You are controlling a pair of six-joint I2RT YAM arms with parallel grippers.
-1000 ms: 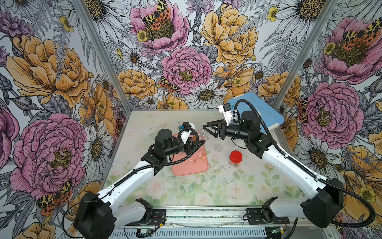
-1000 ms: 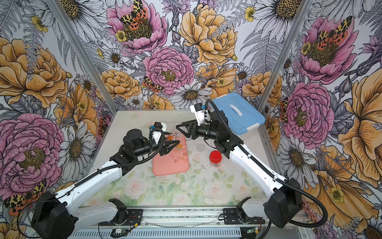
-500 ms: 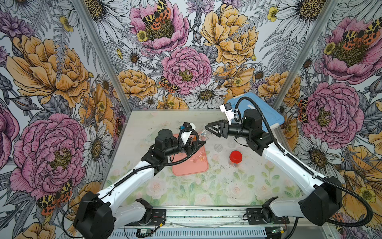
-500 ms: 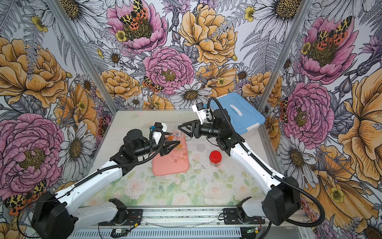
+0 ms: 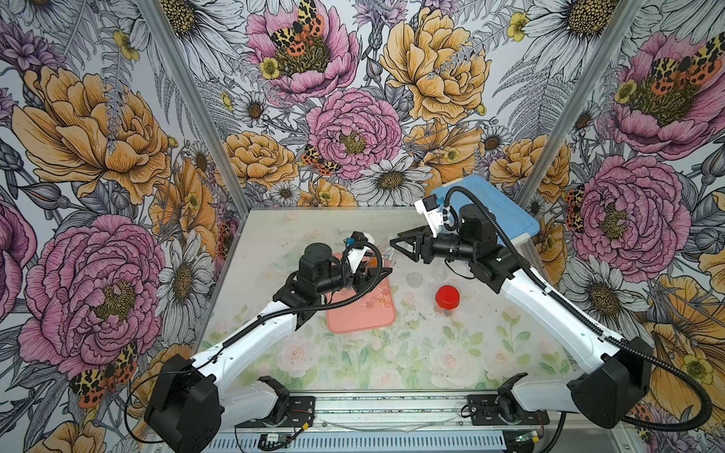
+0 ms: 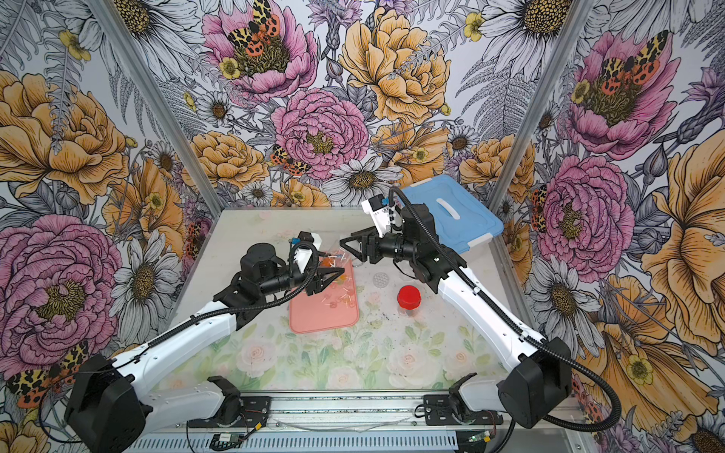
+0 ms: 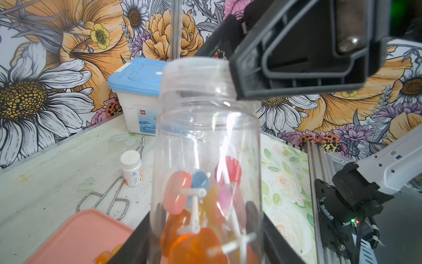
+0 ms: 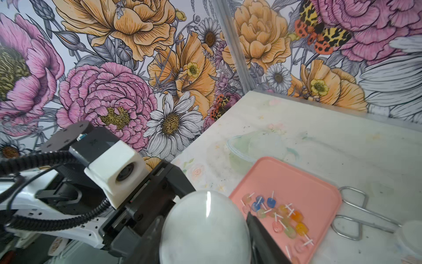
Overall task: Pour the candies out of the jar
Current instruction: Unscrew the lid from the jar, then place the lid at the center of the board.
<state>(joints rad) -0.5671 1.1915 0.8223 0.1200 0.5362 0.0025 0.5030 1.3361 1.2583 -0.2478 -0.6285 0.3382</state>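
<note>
Now | both top views: jar (image 5: 383, 257) airborne above far edge of pink tray (image 5: 361, 317), long axis running left end effector (image 5: 376, 274) to right end effector (image 5: 396, 247), both arms extended inward, wrists roughly level | left wrist: left clamped on jar body, candies (image 7: 180, 194) at grip end, cap (image 7: 196, 73) far end | right wrist: right clamped on cap, likely unscrewing next

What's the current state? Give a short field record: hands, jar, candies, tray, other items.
left hand: closed on the body of the clear plastic jar
right hand: closed on the jar's translucent screw cap
jar: steeply upright between both hands, cap on
candies inside: several tiny translucent lollipop candies, piled at the left hand's end
candies out: loose candies scattered on the pink rectangular plastic tray
other: red-lidded clear jar upright beside the tray; metal tongs; small white bottle; blue-lidded white storage box
</note>
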